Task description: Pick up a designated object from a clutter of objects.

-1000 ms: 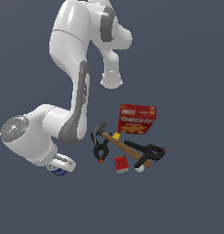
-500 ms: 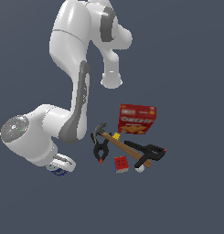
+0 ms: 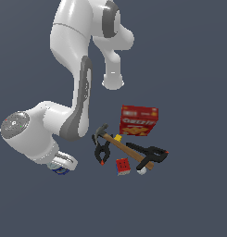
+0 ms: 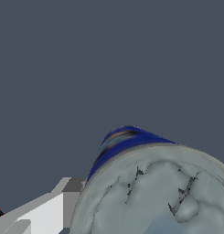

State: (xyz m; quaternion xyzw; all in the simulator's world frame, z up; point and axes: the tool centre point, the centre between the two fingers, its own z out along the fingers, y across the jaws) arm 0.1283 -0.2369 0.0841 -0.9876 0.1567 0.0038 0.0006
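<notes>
The designated object, a small can with a dark blue label [image 4: 127, 139] and a silver-grey lid [image 4: 154, 196], fills much of the wrist view very close to the camera. In the exterior view only a bit of the can [image 3: 60, 170] shows under the folded arm, at my gripper [image 3: 61, 162]. The arm's big links hide the jaws there. One white finger [image 4: 45, 214] shows beside the can in the wrist view; whether it presses the can is unclear. The clutter of objects lies to the exterior view's right of the can.
The clutter holds a red cracker box [image 3: 139, 121], a wooden-handled hammer [image 3: 126, 147], two black clamps [image 3: 102, 152] [image 3: 151, 152], a small red cube [image 3: 122, 166], a white ball [image 3: 141, 171] and a tiny yellow block [image 3: 118, 138]. The arm's elbow [image 3: 80, 106] hangs beside them.
</notes>
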